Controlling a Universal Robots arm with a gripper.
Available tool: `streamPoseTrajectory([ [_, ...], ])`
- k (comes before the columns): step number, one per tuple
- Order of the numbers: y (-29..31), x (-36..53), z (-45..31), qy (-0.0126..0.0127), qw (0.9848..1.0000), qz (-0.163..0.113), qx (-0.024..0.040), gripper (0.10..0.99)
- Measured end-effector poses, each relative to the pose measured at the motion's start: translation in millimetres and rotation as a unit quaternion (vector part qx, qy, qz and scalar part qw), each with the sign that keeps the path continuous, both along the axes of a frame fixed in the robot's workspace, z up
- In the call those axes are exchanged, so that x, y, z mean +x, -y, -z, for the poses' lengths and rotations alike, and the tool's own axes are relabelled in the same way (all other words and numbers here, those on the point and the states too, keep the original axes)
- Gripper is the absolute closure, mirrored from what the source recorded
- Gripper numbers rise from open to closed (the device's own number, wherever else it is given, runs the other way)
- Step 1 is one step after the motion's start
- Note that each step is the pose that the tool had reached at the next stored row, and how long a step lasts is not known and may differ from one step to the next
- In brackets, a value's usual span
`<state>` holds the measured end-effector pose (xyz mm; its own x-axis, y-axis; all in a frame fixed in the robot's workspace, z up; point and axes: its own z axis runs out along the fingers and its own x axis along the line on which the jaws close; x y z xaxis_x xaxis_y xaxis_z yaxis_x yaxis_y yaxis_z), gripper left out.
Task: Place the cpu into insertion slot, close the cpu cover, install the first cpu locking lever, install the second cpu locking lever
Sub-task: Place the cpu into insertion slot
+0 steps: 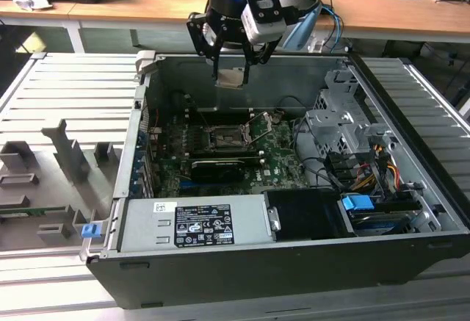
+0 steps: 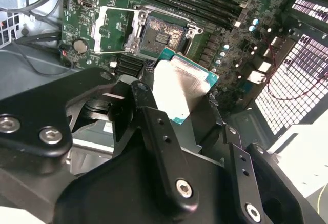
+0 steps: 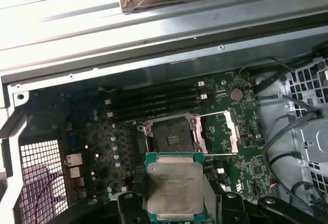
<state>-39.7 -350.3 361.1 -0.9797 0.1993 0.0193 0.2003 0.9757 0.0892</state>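
cpu (image 3: 174, 188) aloft, slot (image 3: 171, 136) bare, cvr (image 3: 230, 134) open

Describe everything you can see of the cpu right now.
The cpu is a small flat square: a pale silver metal lid on a green board whose edge shows all round. The tool grips it at two opposite sides. It hangs in the air above the open case, not yet in the slot, touching nothing else.

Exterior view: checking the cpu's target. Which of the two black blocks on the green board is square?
The insertion slot, metal-rimmed with a dark centre; the other block, nearer the camera, is a long rectangular card.
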Motion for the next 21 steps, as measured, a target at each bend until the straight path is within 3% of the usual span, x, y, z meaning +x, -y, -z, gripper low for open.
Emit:
streamPoseTrajectory([
  [21,0.0,0.0,0.0,0.0000,0.9992,0.039,0.0000,0.557],
])
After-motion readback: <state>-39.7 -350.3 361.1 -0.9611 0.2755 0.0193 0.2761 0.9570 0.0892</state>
